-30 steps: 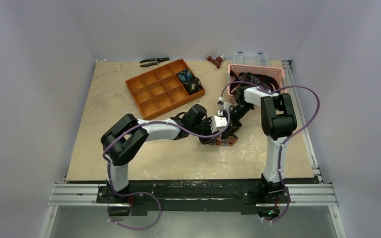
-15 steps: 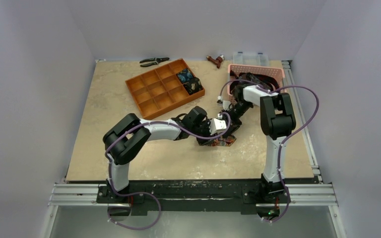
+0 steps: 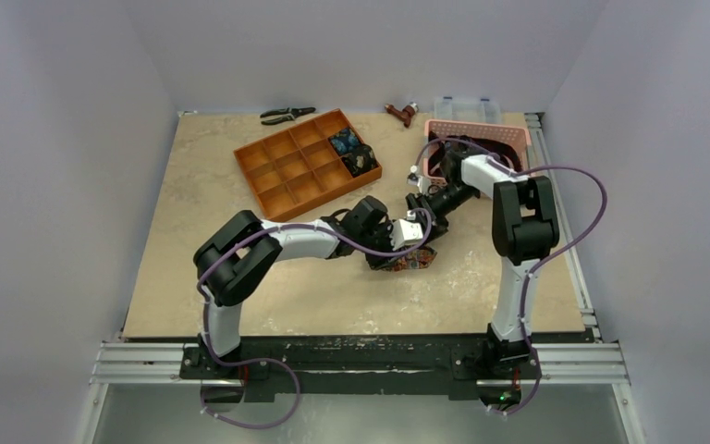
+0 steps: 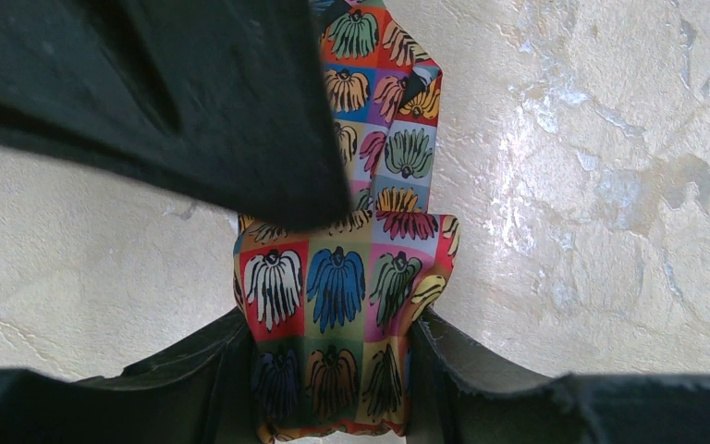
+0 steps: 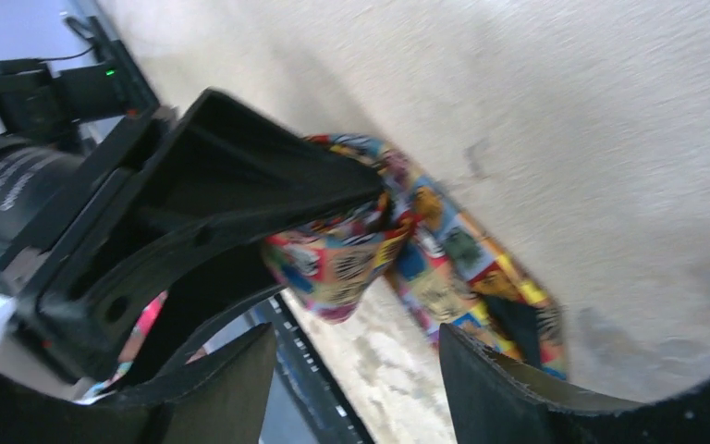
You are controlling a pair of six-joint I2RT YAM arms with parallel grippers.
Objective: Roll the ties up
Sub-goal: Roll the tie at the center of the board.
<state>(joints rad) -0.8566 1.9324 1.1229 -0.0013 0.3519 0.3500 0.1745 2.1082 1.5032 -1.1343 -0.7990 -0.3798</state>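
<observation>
Your left gripper was closed on a folded end of the tie, which lay partly on the counter on the arm-base side of the orange tray; your right gripper hovered close by, spread wide and empty. In my judgement the limp fabric could have slipped from that single pinch, or its loose tail dragged and skewed the fold. The tie looked thin and soft, a grid of bright red, orange, blue and green squares.

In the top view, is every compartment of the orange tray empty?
No, two compartments at the right end of the tray hold dark rolled ties.
</observation>
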